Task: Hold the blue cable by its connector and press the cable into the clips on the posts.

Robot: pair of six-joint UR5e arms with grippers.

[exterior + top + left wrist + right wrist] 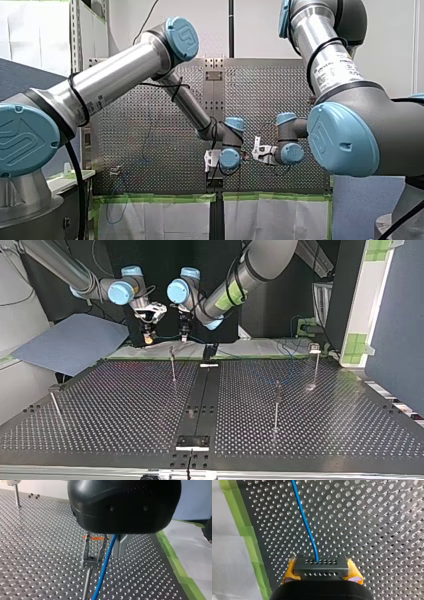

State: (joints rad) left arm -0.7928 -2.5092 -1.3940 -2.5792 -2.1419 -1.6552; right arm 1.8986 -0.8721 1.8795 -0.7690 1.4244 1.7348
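Note:
The right wrist view has my right gripper (322,573) with its yellow pads (290,572) shut on the dark grey connector (321,568). The blue cable (305,521) runs out of the connector over the perforated table. My left gripper (112,551) is shut on the blue cable (104,568), which hangs down from its grey fingers (120,546). Right beside this cable stands a post with a forked clip (91,559); the cable is outside the fork. In the top view both grippers, right (148,336) and left (185,333), hover at the far edge above that post (172,362).
Further posts stand on the perforated table (125,405): one near the top view's left edge (55,402), one right of the middle (276,400), one at the back right (315,360). Green tape (249,537) marks the table's edge. A blue sheet (70,342) lies beyond it.

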